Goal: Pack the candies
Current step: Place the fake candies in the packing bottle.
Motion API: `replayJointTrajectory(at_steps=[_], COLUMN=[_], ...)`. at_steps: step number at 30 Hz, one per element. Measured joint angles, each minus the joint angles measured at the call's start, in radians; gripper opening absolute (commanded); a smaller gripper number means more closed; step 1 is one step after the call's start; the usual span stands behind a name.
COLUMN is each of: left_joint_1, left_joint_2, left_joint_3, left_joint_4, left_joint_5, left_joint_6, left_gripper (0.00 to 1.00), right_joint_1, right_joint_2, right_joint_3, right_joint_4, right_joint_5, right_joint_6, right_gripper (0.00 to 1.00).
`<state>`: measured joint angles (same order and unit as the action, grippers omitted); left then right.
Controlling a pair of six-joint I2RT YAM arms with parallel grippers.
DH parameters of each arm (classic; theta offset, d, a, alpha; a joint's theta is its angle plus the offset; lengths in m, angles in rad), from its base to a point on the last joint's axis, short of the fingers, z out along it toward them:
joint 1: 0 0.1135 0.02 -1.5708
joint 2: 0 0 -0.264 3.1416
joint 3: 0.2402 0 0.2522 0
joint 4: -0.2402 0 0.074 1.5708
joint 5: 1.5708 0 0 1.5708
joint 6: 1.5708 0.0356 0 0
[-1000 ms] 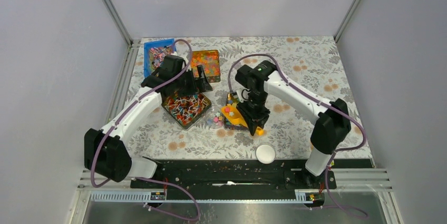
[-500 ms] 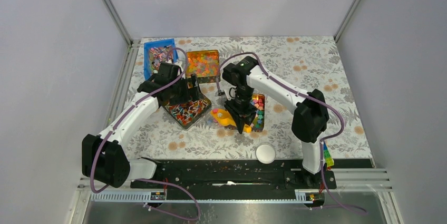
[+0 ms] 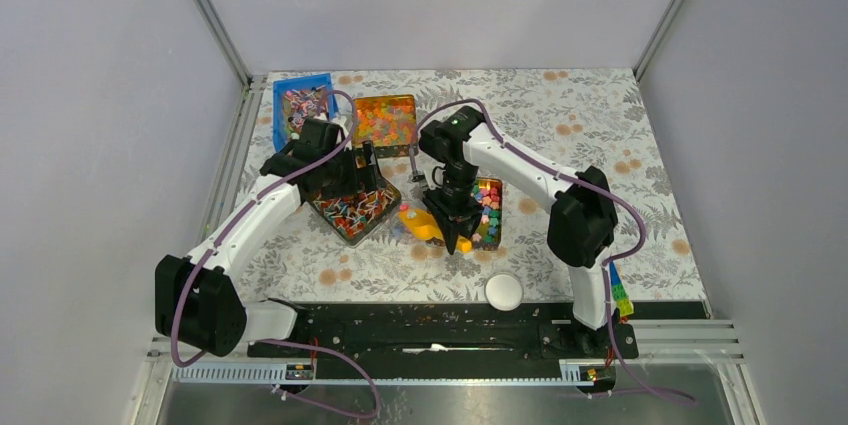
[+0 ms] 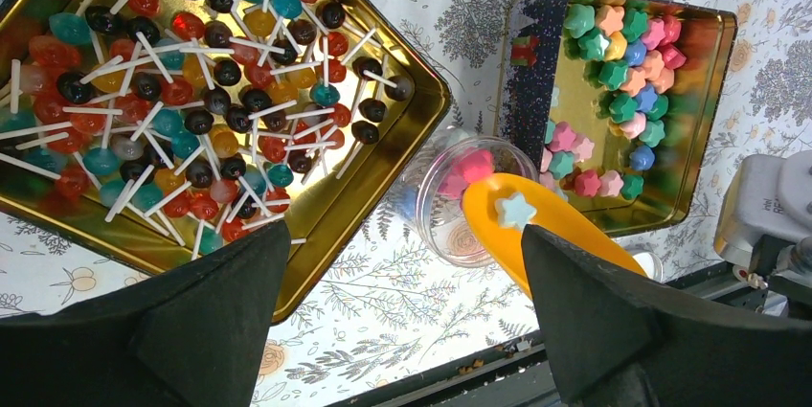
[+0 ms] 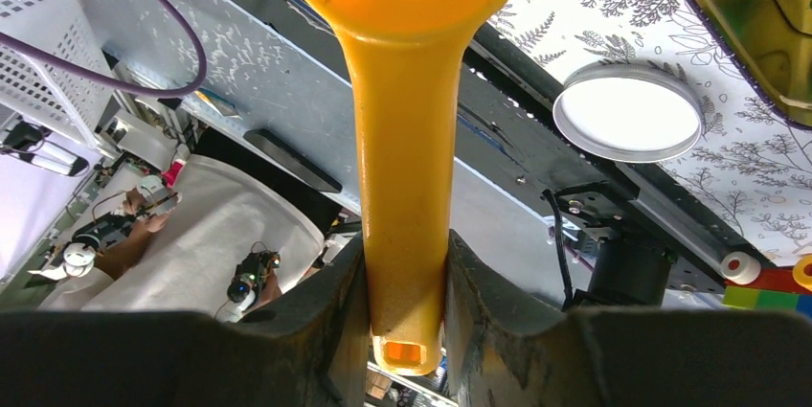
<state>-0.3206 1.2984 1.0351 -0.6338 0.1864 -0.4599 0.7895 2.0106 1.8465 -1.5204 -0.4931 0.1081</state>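
Note:
The candies are pastel stars and flowers lying in a gold tin at the table's middle. My right gripper is shut on the handle of a yellow scoop. The scoop is tilted over the mouth of a clear jar, with one pale blue star on its bowl. Pink candies lie inside the jar. My left gripper hangs open above the lollipop tin, holding nothing. From above, the right gripper stands over the left part of the candy tin.
A gold tin of lollipops lies left of the jar. Behind it are a tin of orange beads and a blue tray. A white lid rests near the front edge. Toy bricks sit by the right base.
The right arm carried the scoop left from the candy tin to the jar, then nearly stopped. The left arm drew back slightly over the lollipop tin.

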Motion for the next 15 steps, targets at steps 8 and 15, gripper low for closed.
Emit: replayJointTrajectory(at_steps=[8,15], left_joint_1=[0.000,0.000], left_joint_2=[0.000,0.000], left_joint_3=[-0.010,-0.015], left_joint_4=[0.007,0.008], left_joint_5=[0.003,0.009], left_joint_6=[0.001,0.001], left_gripper=[0.95,0.95], right_joint_1=[0.000,0.000], right_joint_2=[0.004,0.004], right_joint_3=[-0.016,-0.055], right_joint_4=[0.000,0.000], right_joint_5=[-0.032,-0.141], right_joint_6=[0.035,0.048], right_gripper=[0.00,0.00])
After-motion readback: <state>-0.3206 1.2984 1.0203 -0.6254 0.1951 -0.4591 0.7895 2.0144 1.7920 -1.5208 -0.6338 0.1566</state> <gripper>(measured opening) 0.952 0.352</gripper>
